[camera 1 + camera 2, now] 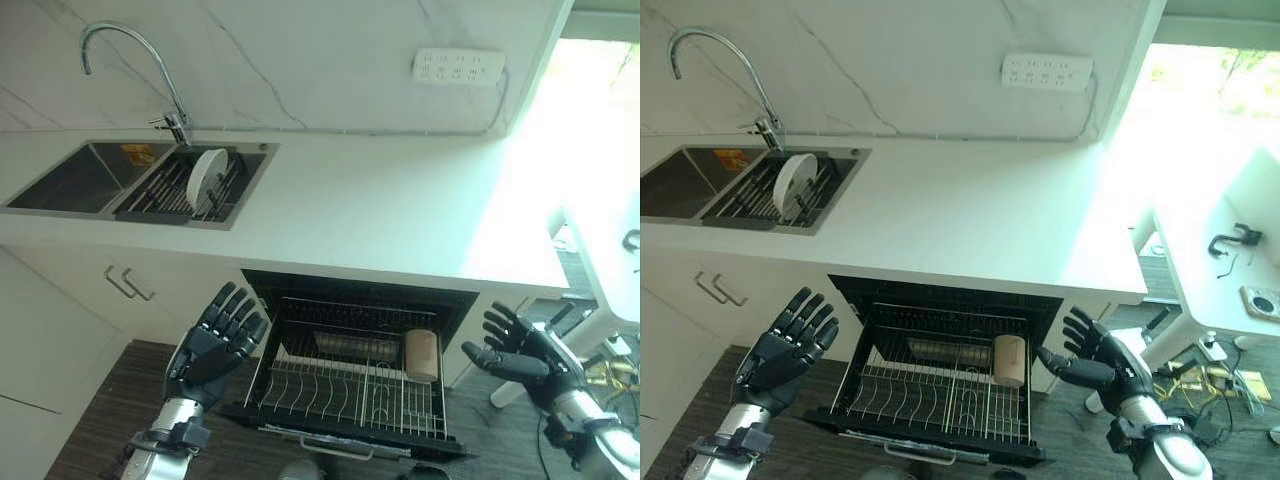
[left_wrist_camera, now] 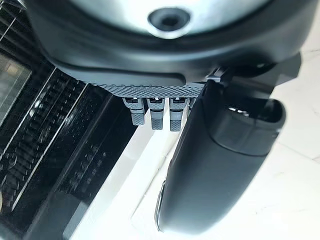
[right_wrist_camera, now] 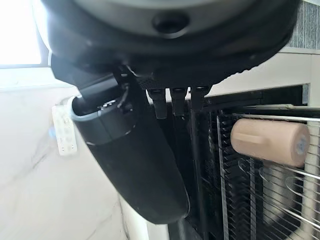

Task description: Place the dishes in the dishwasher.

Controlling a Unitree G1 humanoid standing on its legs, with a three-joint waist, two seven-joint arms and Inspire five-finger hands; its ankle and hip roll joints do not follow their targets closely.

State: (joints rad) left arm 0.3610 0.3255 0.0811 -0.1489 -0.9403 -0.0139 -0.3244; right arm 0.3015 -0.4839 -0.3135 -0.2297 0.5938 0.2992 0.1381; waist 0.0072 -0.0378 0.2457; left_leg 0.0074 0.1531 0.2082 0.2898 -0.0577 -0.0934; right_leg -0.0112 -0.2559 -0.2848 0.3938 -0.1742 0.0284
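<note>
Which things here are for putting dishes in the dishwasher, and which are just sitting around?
For the job:
white plate standing in the sink rack
pulled-out dishwasher rack
tan cup lying on its side in that rack
left hand and right hand, both open and holding nothing

Just sitting around:
tap
wall power strip
cupboard handles

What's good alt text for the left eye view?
An open dishwasher under a white counter has its wire rack pulled out, holding a tan cup on its side. The left robot hand and right robot hand hover open either side; a white plate stands in the sink.
</note>
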